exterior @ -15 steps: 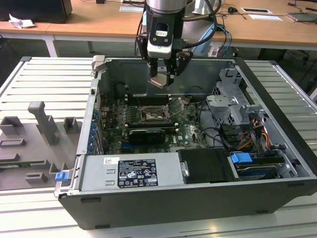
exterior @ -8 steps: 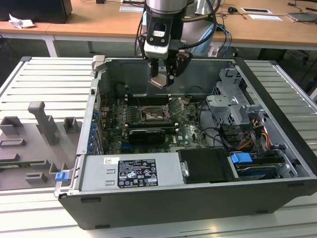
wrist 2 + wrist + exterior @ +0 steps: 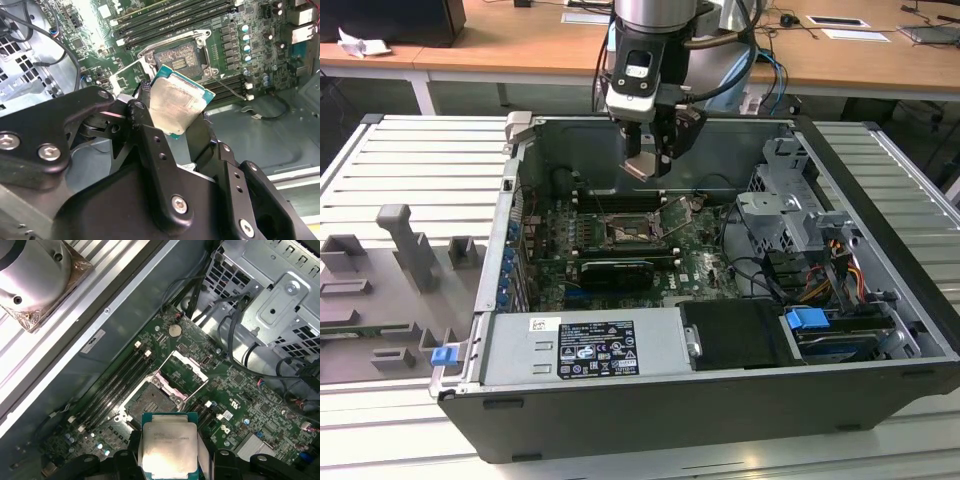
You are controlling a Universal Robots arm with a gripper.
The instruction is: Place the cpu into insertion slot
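Hand [image 3: 646, 163]: closed to the width of the cpu [image 3: 177, 105], with one finger on each of two opposite edges. The pale metal face is uncovered in both wrist views. Grip is on the thin edges only. In the exterior view the chip looks tilted rather than level.

Position of the cpu: held in the air inside the open computer case [image 3: 880, 300], clear of the motherboard [image 3: 240, 390] and touching nothing but the fingers. The insertion slot [image 3: 150, 402] lies below the chip and is uncovered. Its load plate [image 3: 182, 372] is swung open beside it. The chip is not yet seated.

Surroundings: memory slots [image 3: 112, 385] run alongside the socket. Black cables [image 3: 745, 265] cross the board toward the exterior view's right. The case rests on a ribbed tabletop [image 3: 410, 165].

Risks, as judged:
- If the chip is tilted at contact, one corner would land first and could bend the socket contacts.
- A rotation mismatch between chip and socket frame would stop it dropping in flush, and pressing on could damage both.
- An edge-only hold leaves little margin, so a knock against the raised load plate or frame could shift the chip or let it slip.
- The broad fingers may foul the metal frame during the descent.
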